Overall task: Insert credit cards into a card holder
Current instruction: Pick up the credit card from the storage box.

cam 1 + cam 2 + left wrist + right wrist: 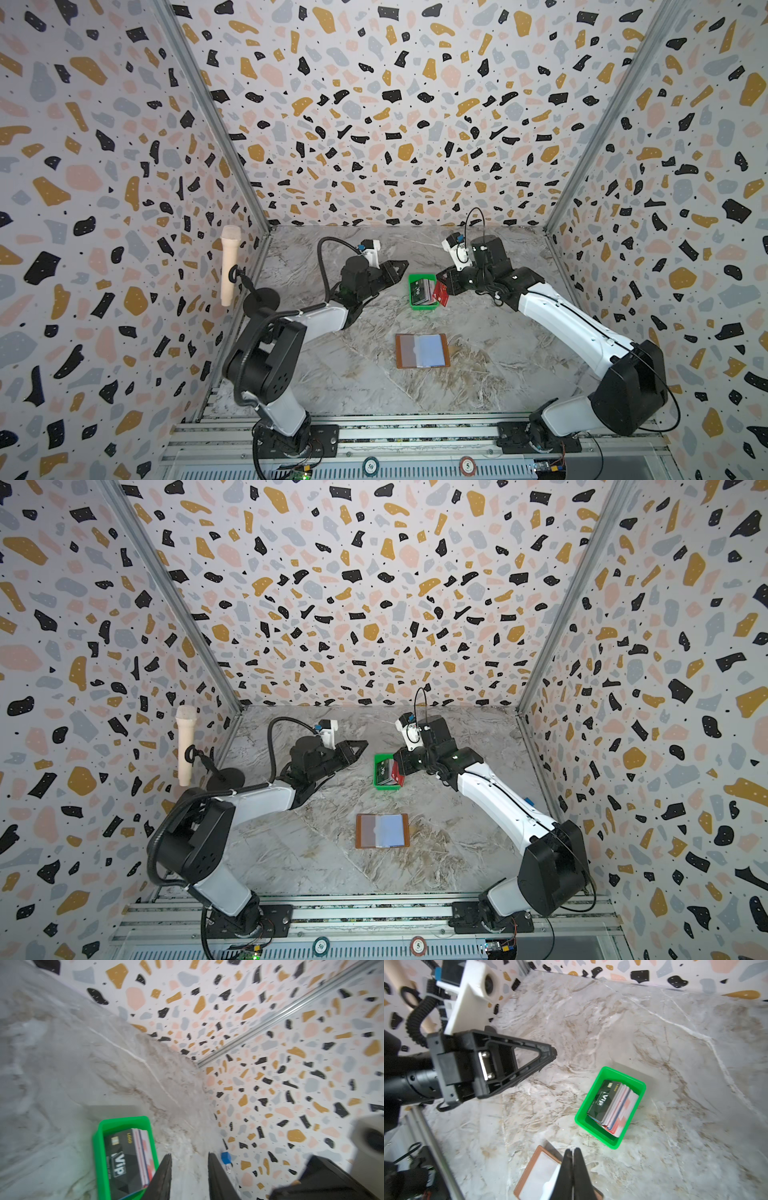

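The credit cards (pixel 420 291) (pixel 383 771) stand as a stack in a small green tray (pixel 422 308) (pixel 388 788), a black VIP card (pixel 122 1161) (pixel 605 1101) facing outward. My right gripper (pixel 441 286) (pixel 572 1150) hangs raised at the tray's right edge, shut on a red card (pixel 441 296) (pixel 397 774); in its wrist view that card shows only as a thin line between the fingers. My left gripper (pixel 402 266) (pixel 189 1155) (pixel 554 1053) hovers just left of the tray's far end, open and empty. The card holder (pixel 422 351) (pixel 382 831) (pixel 537 1174) lies open near the front.
A cream microphone (pixel 229 266) on a black stand sits against the left wall. An aluminium rail (pixel 415 432) with the arm bases runs along the front edge. Patterned walls close in the left, back and right sides.
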`<state>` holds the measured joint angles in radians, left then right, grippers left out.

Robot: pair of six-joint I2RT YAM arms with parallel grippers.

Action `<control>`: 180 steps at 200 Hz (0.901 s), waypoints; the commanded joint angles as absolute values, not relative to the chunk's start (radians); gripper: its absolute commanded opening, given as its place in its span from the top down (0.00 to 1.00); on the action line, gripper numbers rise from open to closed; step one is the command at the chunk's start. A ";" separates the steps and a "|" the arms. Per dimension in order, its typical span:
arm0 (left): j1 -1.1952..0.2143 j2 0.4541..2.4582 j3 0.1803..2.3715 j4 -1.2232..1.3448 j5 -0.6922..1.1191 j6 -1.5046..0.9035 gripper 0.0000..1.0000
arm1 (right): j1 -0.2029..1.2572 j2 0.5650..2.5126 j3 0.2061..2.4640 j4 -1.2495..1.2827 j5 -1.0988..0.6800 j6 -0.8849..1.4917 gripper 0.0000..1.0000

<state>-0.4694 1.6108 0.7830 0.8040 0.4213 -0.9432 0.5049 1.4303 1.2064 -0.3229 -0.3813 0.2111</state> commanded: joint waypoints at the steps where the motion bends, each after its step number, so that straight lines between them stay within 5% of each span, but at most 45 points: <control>1: -0.500 1.546 0.643 1.085 0.530 -1.026 0.66 | 0.487 1.399 1.202 -0.268 -0.616 0.195 1.00; 63: -0.607 1.393 0.498 1.155 0.587 -0.984 0.58 | 0.533 1.429 1.237 -0.273 -0.803 0.170 1.00; 180: -0.607 1.136 0.471 0.739 0.574 -0.742 0.54 | 0.601 1.399 1.273 -0.333 -0.853 0.141 1.00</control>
